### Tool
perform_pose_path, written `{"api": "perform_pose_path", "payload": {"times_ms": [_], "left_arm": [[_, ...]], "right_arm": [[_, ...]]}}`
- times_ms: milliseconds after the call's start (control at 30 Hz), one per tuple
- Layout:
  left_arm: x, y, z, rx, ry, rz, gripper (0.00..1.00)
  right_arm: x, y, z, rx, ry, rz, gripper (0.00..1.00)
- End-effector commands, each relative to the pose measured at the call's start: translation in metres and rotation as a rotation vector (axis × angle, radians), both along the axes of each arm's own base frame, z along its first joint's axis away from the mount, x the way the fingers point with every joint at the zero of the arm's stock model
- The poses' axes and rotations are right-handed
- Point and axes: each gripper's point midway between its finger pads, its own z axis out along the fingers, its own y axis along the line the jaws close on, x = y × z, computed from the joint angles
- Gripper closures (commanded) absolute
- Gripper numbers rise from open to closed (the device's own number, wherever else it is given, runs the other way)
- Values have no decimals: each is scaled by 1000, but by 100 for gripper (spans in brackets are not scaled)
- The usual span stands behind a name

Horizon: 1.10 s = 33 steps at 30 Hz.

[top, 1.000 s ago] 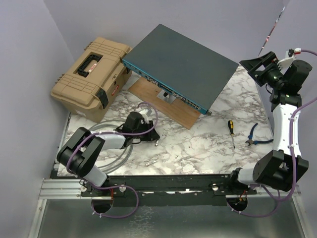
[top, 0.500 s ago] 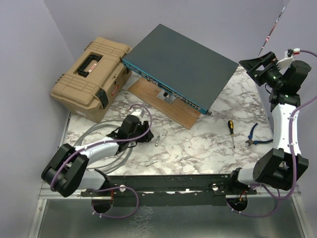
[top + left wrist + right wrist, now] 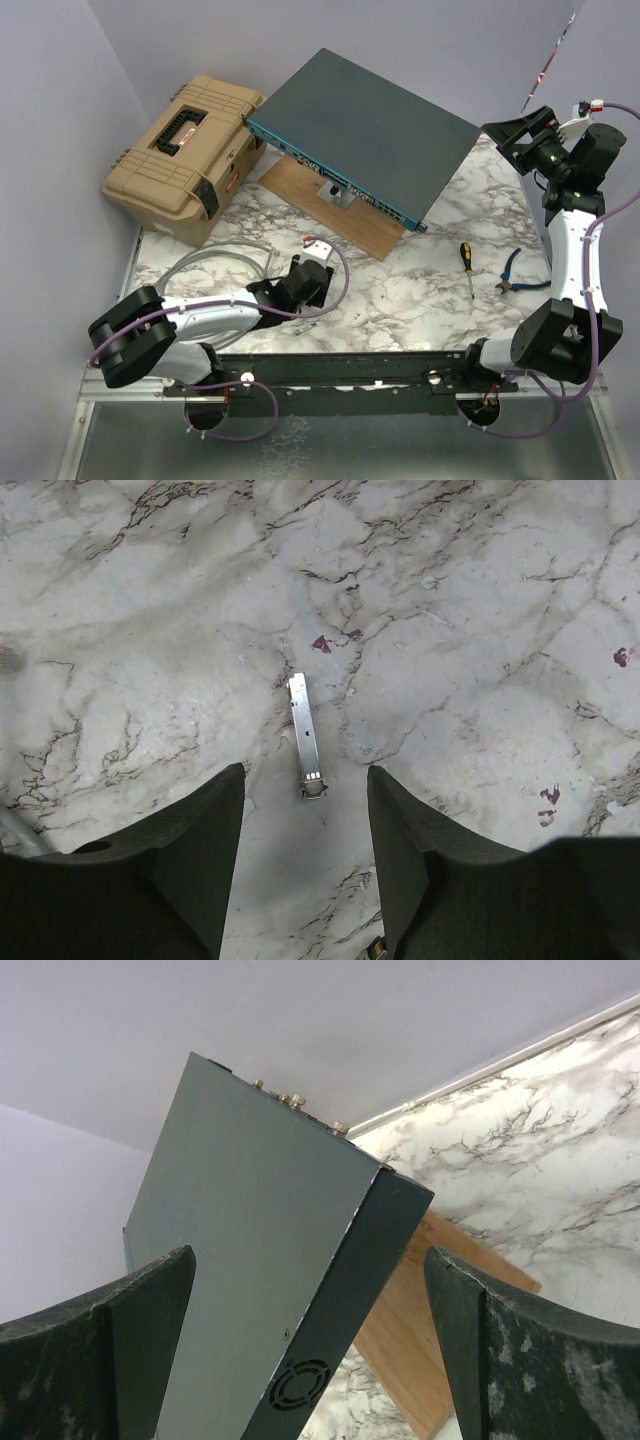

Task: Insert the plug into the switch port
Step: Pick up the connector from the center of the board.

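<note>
While the left hand (image 3: 305,815) hangs low with fingers spread and empty, the slim silver plug (image 3: 304,735) lies flat on the marble table (image 3: 480,630), its near end between the fingertips, long axis pointing straight ahead, well apart from the switch (image 3: 370,130).

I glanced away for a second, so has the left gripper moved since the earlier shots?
Yes. In the top view the left gripper has turned, though its fingers are still at about the same spot, to the right of the tan toolbox.

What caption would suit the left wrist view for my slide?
Left end effector, jaws open, poised above the small metal plug lying on the marble table.
</note>
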Motion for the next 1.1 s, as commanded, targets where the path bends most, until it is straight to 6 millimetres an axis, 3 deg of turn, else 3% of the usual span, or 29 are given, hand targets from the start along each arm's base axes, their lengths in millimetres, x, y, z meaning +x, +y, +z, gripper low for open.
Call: {"api": "perform_pose_path", "payload": {"times_ms": [0,333,600,833,1067], "left_arm": [[5,0,1,141,-93,26,47],[2,-2,-27,223,-50,15,55],[-5,-7,-37,220,6,-13,82],[1,-7,-5,129,-4,6,99],[22,5,36,35,7,37,100]], "right_arm": [[0,1,2,-3,-14,18,0],[2,1,-1,4,-9,23,1],[0,4,4,0,-21,39,1],[1,14,9,-48,-33,63,2],[-7,30,16,-141,-47,74,2]]}}
